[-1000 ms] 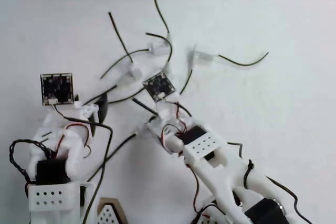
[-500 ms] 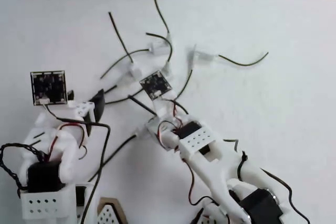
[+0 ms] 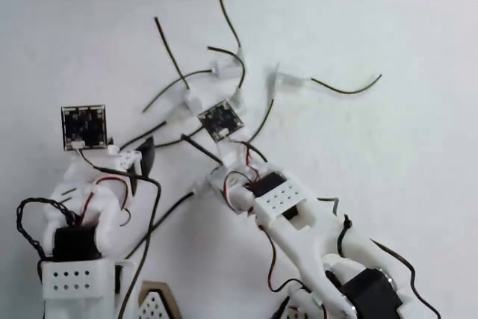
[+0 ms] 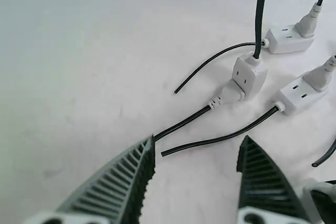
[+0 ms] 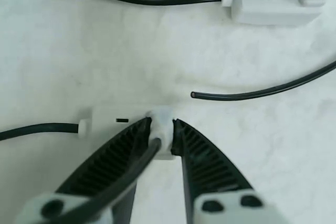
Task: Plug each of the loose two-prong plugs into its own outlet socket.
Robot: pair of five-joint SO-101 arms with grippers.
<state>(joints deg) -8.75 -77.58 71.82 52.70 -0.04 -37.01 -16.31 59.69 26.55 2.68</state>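
My right gripper (image 5: 161, 123) is shut on a white two-prong plug (image 5: 164, 135), held end to end against a white outlet socket (image 5: 116, 120) whose black cord runs off to the side. In the high view this pair (image 3: 203, 182) lies on the table at the tip of the right gripper (image 3: 214, 173). My left gripper (image 4: 198, 140) is open with nothing between its fingers, close above the table at the left (image 3: 142, 156). Beyond it lie a socket (image 4: 250, 73) with a plug (image 4: 230, 94) at its side, and two more sockets (image 4: 286, 38) (image 4: 297, 92).
Several short black cords with white ends lie scattered across the middle of the white table (image 3: 388, 155), one off to the right (image 3: 290, 80). A loose cord end (image 5: 194, 95) lies just ahead of the right gripper. A wooden part (image 3: 155, 302) sits at the near edge.
The right arm shifted slightly forward and left, then held still with the plug. The left arm swung left and came back to about where it was.
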